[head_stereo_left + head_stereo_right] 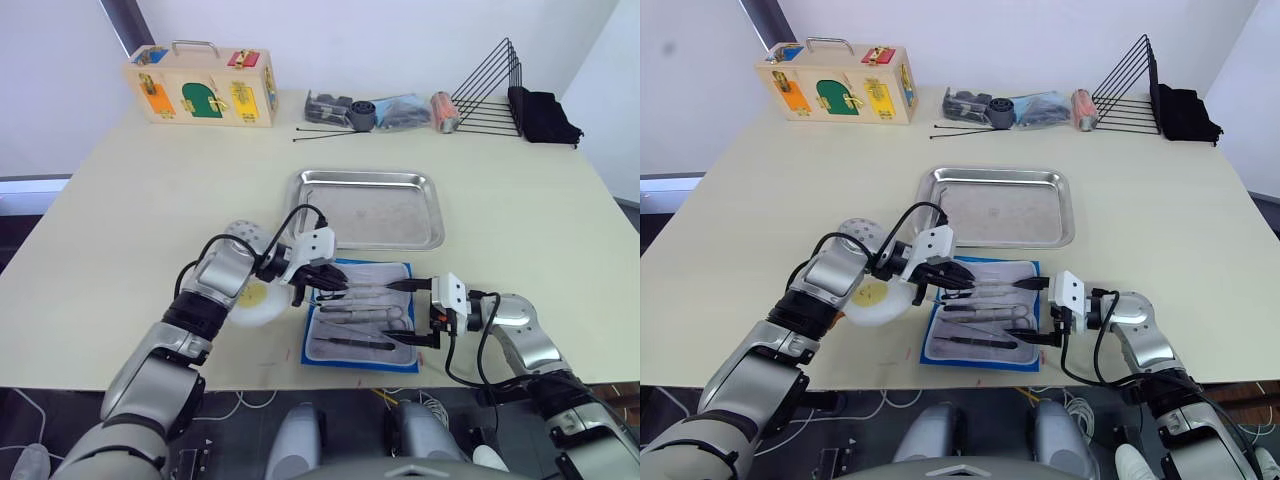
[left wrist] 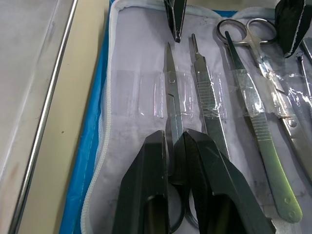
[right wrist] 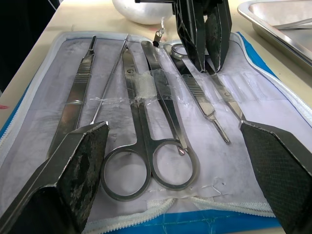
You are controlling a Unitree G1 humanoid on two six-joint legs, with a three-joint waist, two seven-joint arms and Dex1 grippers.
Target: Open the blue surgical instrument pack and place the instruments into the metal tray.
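Tabletop (image 1: 150, 190): pack (image 1: 362, 316) lies open just before the nearly empty tray (image 1: 368, 208), instruments (image 3: 146, 117) strapped inside. Left pincer (image 2: 176, 146) straddles the small scissors (image 2: 171, 92); right pincer (image 3: 175, 146) spread at the pack's right edge. Advice: draw scissors out lengthwise from the clear loops.

a broad cream-coloured rectangular table (image 1: 150, 200) stands against a plain white wall (image 1: 380, 40). a dark diagonal bar (image 1: 127, 25) crosses the wall at the far left. below the table's near edge, grey floor (image 1: 240, 430) carries loose white cables (image 1: 30, 410).
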